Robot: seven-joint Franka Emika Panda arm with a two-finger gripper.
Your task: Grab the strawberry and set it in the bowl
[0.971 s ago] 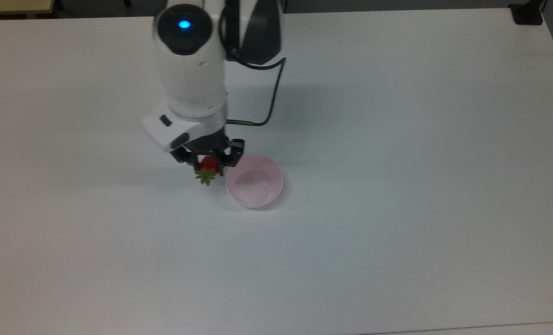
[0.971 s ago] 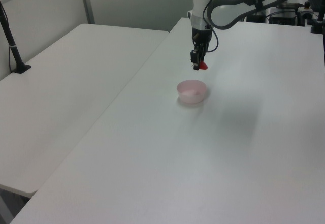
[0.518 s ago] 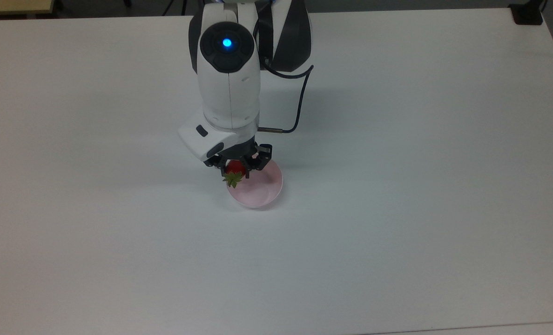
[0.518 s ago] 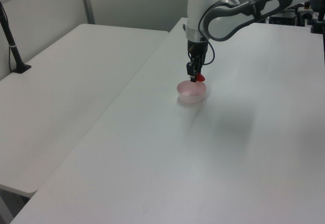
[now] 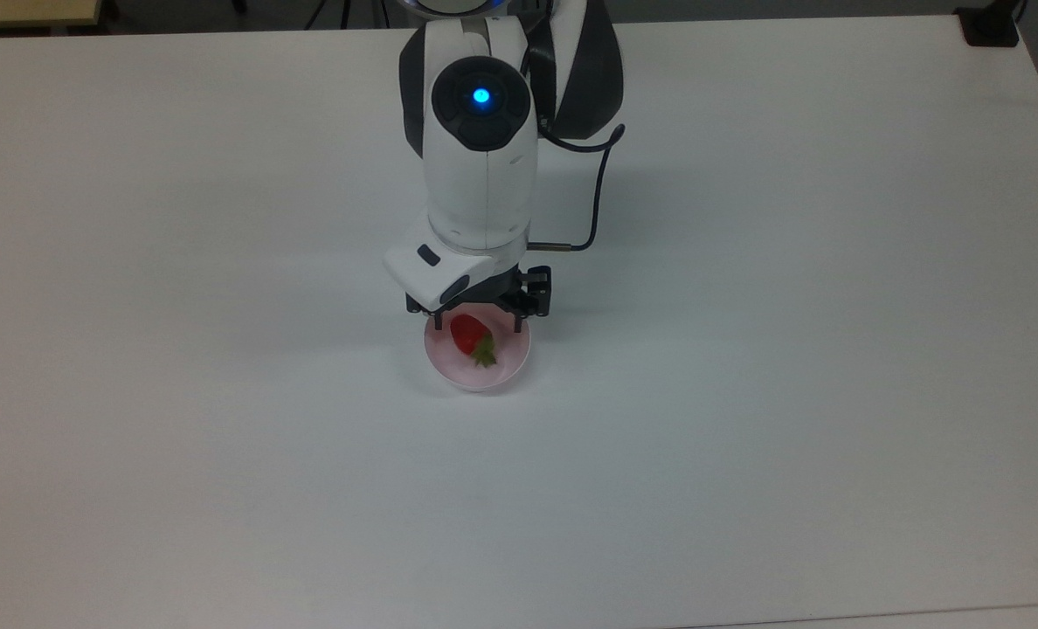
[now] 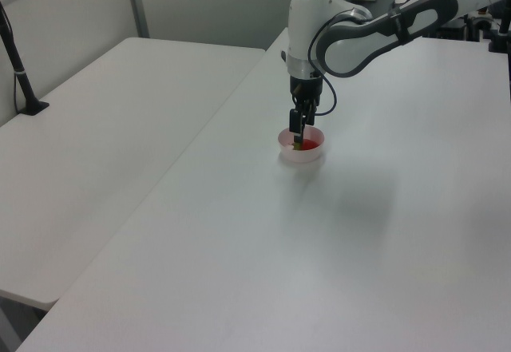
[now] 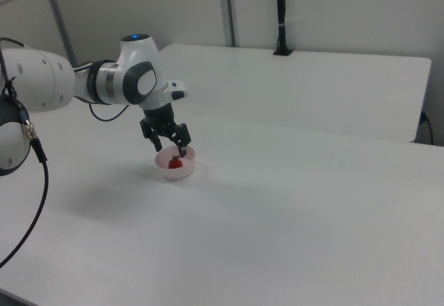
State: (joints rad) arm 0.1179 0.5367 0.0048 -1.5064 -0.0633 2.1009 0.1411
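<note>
The red strawberry [image 5: 467,335] with its green cap lies inside the pale pink bowl [image 5: 508,364] near the table's middle. My gripper [image 5: 480,318] hangs just above the bowl's far rim, open, with nothing between its fingers. In the left view the gripper [image 6: 297,126] points straight down over the bowl [image 6: 314,153], and a bit of red strawberry [image 6: 299,145] shows inside. The right view has the fingers [image 7: 159,145] spread wide over the bowl [image 7: 173,175], with the strawberry [image 7: 176,162] resting below them, apart from them.
The bowl stands on a wide white table [image 5: 746,437]. A second white table [image 6: 96,128] adjoins it, with a black post [image 6: 20,73] clamped to it. A black clamp [image 5: 991,26] sits at the top view's top right corner.
The gripper carried the strawberry to the top view's right, over the bowl, and opened. The strawberry dropped out of the fingers and now lies in the bowl.
</note>
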